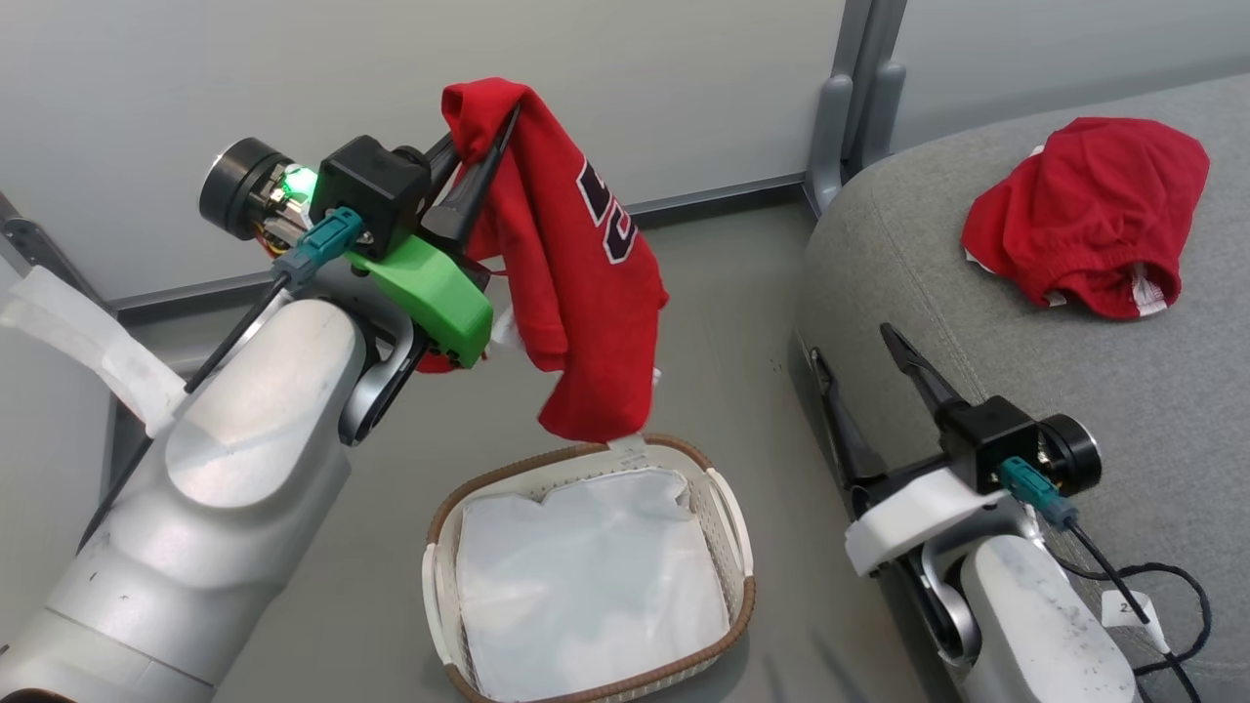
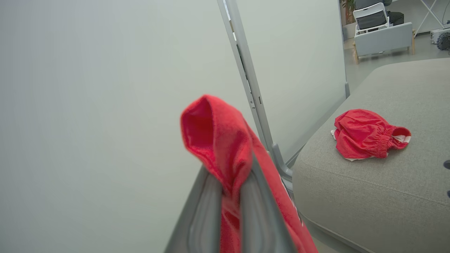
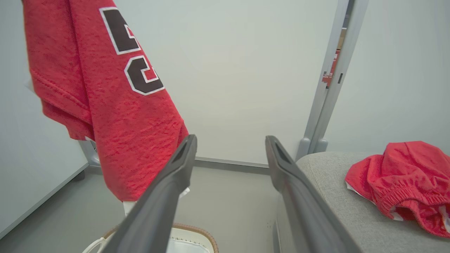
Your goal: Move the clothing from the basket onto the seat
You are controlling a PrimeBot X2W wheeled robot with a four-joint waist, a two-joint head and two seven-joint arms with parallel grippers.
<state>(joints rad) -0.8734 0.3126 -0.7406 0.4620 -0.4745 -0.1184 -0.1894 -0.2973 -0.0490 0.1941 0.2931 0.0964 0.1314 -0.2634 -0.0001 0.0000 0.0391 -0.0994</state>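
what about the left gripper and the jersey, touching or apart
Touching: the left wrist view shows the left gripper shut on a fold of the jersey.

Pale partition panels closed off the far edge of the grey floor. A grey metal post joined them, and a dark skirting strip ran along their foot. A small red label showed at the post. Beyond the panels, across the floor, a white chair stood behind a pale armchair with wooden legs.
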